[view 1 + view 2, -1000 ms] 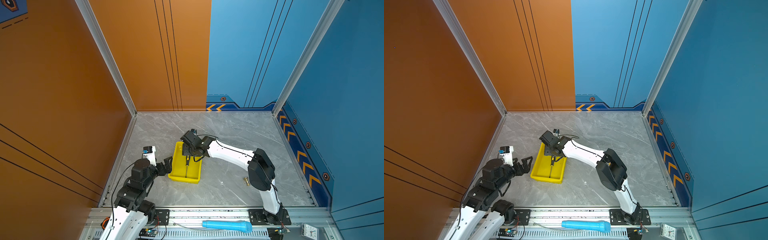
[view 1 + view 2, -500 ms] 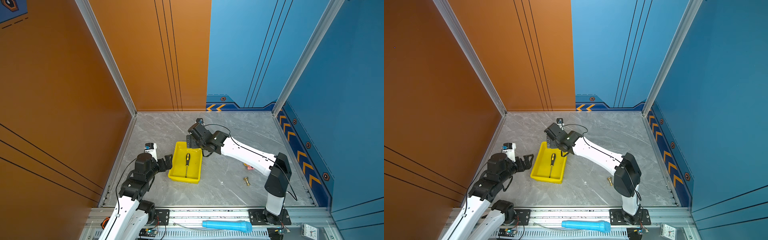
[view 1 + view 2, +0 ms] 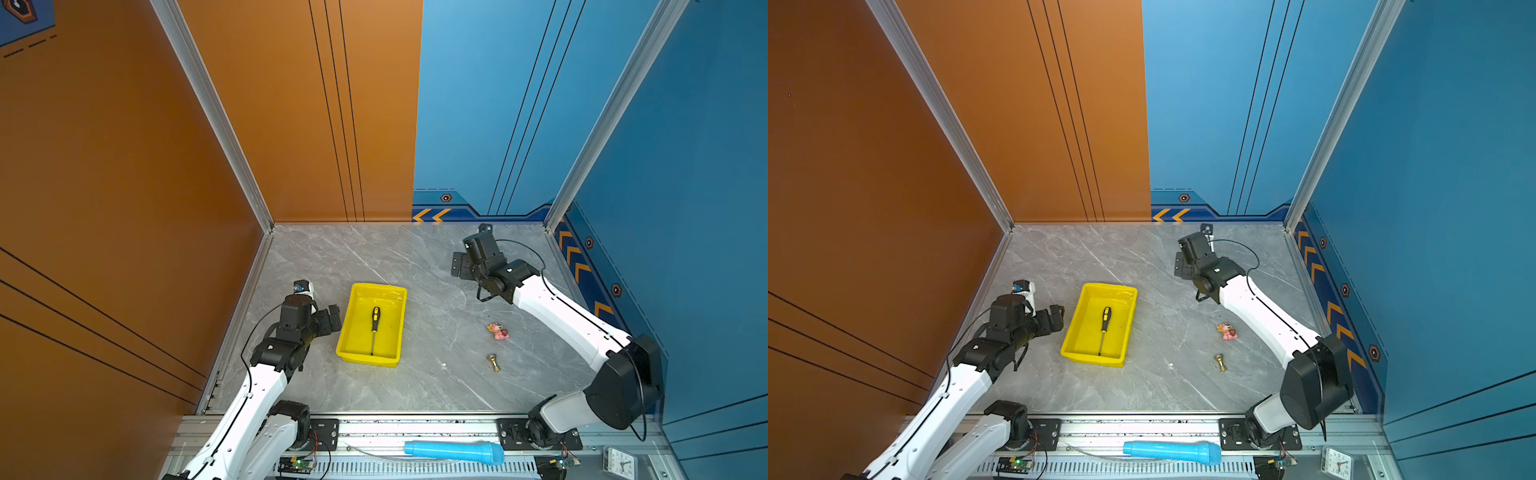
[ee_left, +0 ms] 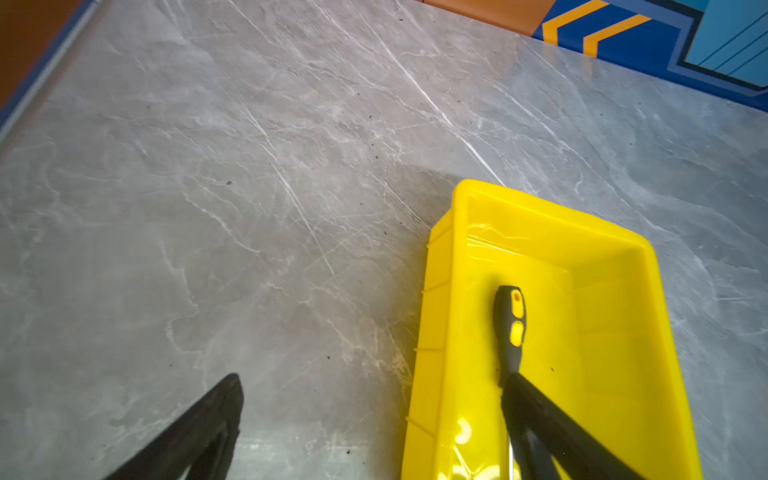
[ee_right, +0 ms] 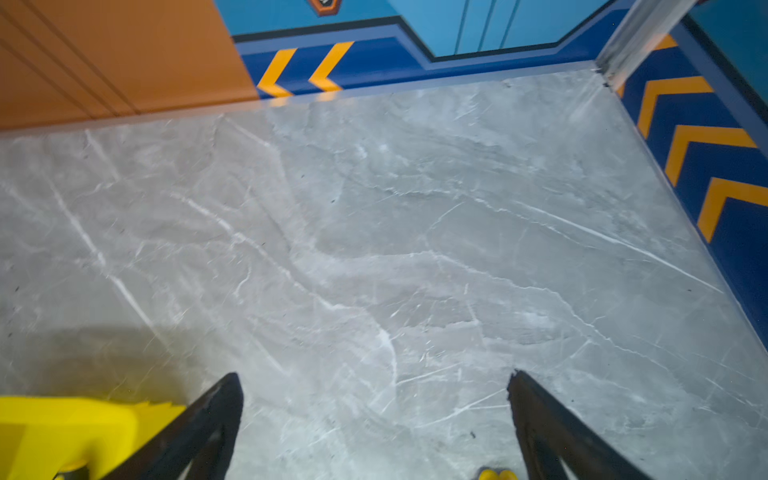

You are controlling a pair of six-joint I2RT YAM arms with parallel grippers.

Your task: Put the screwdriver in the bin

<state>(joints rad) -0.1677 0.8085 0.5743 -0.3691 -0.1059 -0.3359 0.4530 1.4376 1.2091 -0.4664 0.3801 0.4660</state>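
Note:
The screwdriver [image 3: 375, 328] [image 3: 1104, 328] [image 4: 510, 328], black handle with yellow patches, lies flat inside the yellow bin [image 3: 390, 328] [image 3: 1088, 328] [image 4: 602, 332], handle toward the back wall. Nothing grips it. My left gripper [image 3: 334, 318] [image 3: 1057, 318] [image 4: 372, 378] is open just beside the bin's left wall; in the left wrist view one finger covers the lower part of the shaft. My right gripper [image 3: 461, 266] [image 3: 1181, 266] [image 5: 374, 378] is open and empty, well away at the back right over bare table. A corner of the bin [image 5: 62, 432] shows in the right wrist view.
A small pink toy [image 3: 498, 331] [image 3: 1227, 331] and a brass bell-shaped piece [image 3: 493, 362] [image 3: 1220, 362] lie on the grey marble table right of the bin. A blue cylinder [image 3: 455, 452] rests on the front rail. Orange and blue walls enclose three sides.
The right gripper opened over the bin, left the screwdriver lying in it, and swung away to the back right. The left arm sank a little, with its gripper still beside the bin.

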